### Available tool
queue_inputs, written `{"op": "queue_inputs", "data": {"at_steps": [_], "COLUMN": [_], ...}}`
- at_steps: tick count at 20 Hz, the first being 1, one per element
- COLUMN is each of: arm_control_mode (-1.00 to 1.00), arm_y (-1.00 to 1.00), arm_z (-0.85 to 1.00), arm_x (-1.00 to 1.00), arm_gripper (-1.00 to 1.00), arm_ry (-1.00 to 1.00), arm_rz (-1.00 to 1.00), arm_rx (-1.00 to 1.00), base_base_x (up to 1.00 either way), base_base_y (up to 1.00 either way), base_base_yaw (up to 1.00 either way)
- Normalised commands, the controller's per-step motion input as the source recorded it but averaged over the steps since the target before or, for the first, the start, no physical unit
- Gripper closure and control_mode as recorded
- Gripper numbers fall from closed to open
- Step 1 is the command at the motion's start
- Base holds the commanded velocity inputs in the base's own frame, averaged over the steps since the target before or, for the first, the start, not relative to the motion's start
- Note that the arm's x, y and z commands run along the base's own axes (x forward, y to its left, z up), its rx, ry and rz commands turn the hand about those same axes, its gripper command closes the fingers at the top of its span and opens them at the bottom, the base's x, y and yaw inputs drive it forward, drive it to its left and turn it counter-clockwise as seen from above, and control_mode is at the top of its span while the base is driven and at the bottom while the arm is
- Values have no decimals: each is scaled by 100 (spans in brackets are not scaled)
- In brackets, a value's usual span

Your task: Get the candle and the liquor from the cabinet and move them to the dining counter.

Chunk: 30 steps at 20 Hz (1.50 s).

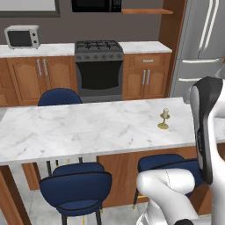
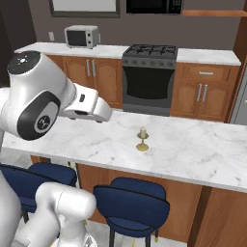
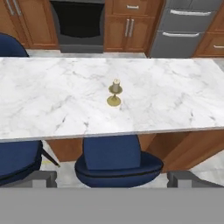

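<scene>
A simulated kitchen, mid-errand: I have the candle standing upright on the dining counter, its cream pillar rising straight from the round gold base, well in from every edge of the marble. Through the hand view I look along the gripper with its finger tips spread to their widest and nothing between them; the pincer is released and empty. The relation that matters to me here is this: the candle lies straight ahead of the pincer and beyond the near counter edge, well apart from the tips, with a navy stool tucked under the counter between us. From the base cameras the candle shows on the right part of the marble in the left view and near the middle of it in the right view, with the stove and low cabinets behind. I judge the candle's half of the job done where it stands. The liquor is not on this counter, so my reading is that the next move leads away from here, back to the wall cabinet, with the pincer already free to take the bottle
</scene>
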Motion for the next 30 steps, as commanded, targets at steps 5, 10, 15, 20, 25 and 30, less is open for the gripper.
{"op": "queue_inputs", "data": {"at_steps": [5, 10, 15, 20, 25, 30], "arm_control_mode": [-100, -100, -100, -100, 100, 100], "arm_y": [0, 8, 18, 0, 0, 0], "arm_z": [0, 0, 0, 0, 0, 0], "arm_x": [-50, -22, 0, 0, -2, 0], "arm_gripper": [-100, -100, -100, -100, -100, -100], "arm_ry": [0, 0, 1, 3, 0, 0], "arm_rz": [2, -5, -1, 0, 0, 0], "arm_rx": [0, 0, 0, 0, 0, 0], "base_base_x": [0, 0, 0, 0, 0, -34], "base_base_y": [0, 0, 0, 0, 0, -26], "base_base_yaw": [0, 0, 0, 0, 0, -4]}}
